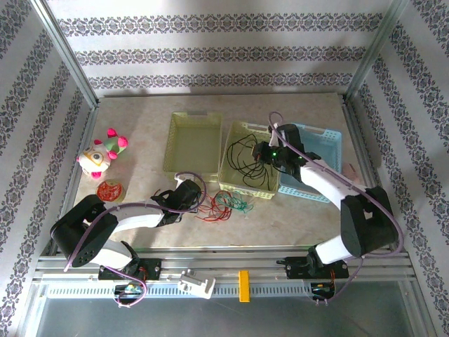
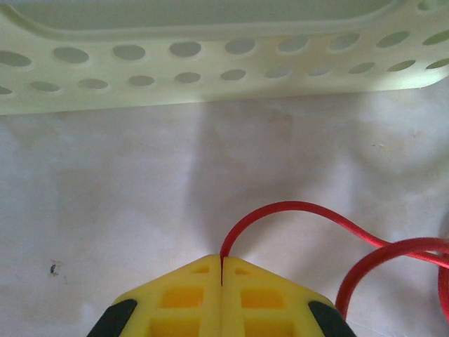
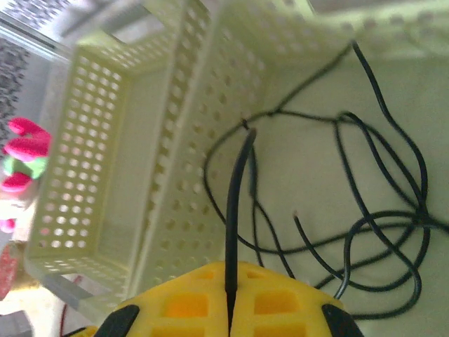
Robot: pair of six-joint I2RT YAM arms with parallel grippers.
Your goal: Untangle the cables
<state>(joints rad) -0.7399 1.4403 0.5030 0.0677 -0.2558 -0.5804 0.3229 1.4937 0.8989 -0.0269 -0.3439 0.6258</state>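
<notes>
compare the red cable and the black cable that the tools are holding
Colour: the red cable is bright red, the black cable black. Place: the red cable arcs over the table; the black cable loops inside the middle basket. Shared: both are thin strands, one pinched in the shut left tool, one in the shut right tool.

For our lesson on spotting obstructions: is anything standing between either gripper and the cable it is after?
Nothing visible. The left gripper has its jaws shut on the red cable over the table; the right gripper has its jaws shut on the black cable above the middle basket.
</notes>
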